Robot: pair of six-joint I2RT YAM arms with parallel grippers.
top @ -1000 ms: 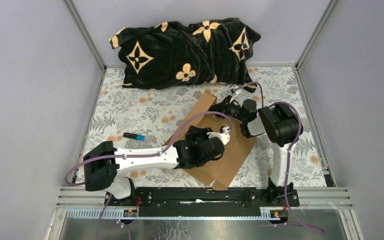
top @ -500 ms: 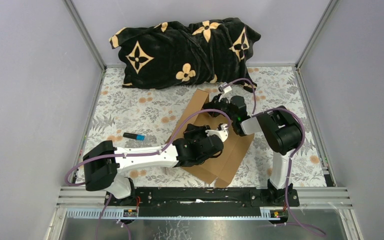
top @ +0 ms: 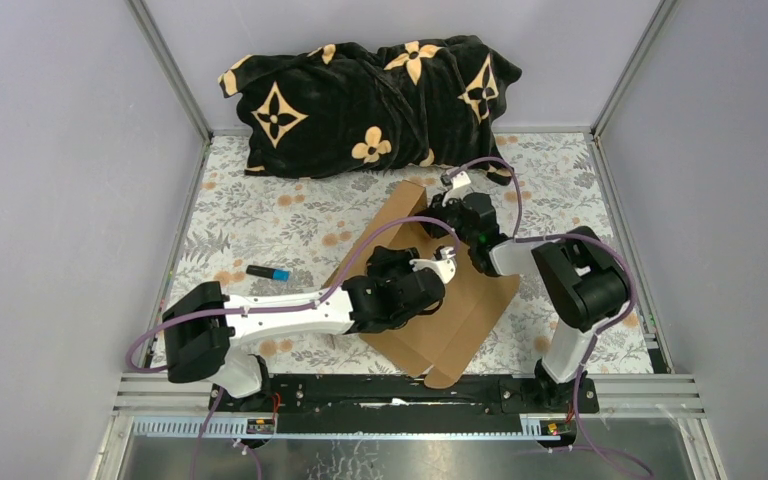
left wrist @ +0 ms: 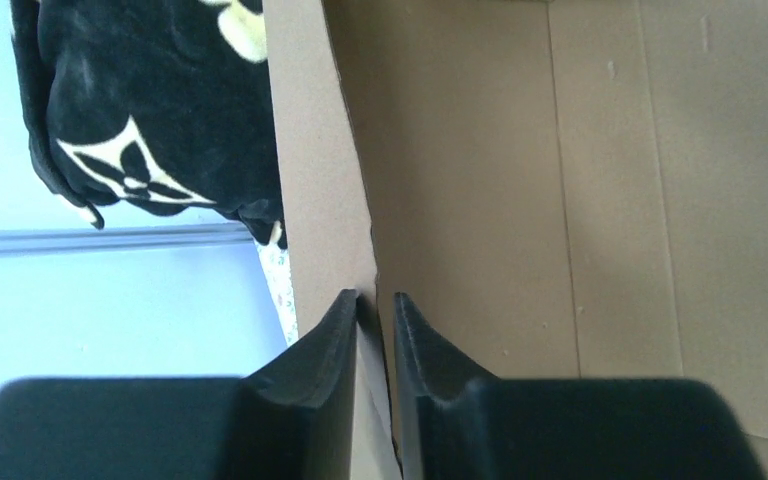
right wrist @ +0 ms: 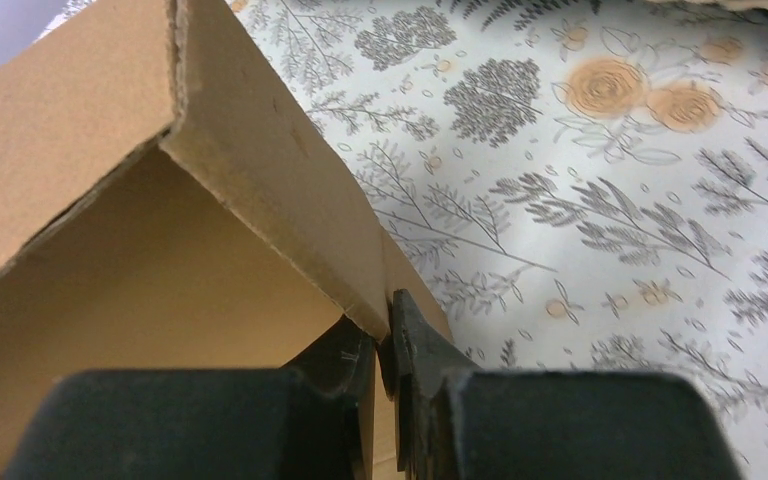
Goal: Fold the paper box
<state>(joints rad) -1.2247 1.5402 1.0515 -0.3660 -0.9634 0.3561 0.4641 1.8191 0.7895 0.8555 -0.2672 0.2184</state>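
You have the paper box (top: 465, 305) lying mid-table; the left gripper (left wrist: 375, 312) is slightly open around a raised flap edge and the right gripper pinches another; uneven pulling could tear the cardboard or crease it off its score.

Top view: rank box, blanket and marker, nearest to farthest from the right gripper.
1. box: held in the right gripper, at its far corner.
2. blanket: just beyond, along the back wall.
3. marker: well off to the left.

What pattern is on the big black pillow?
The pillow has tan flowers and stars; clearest in top view.
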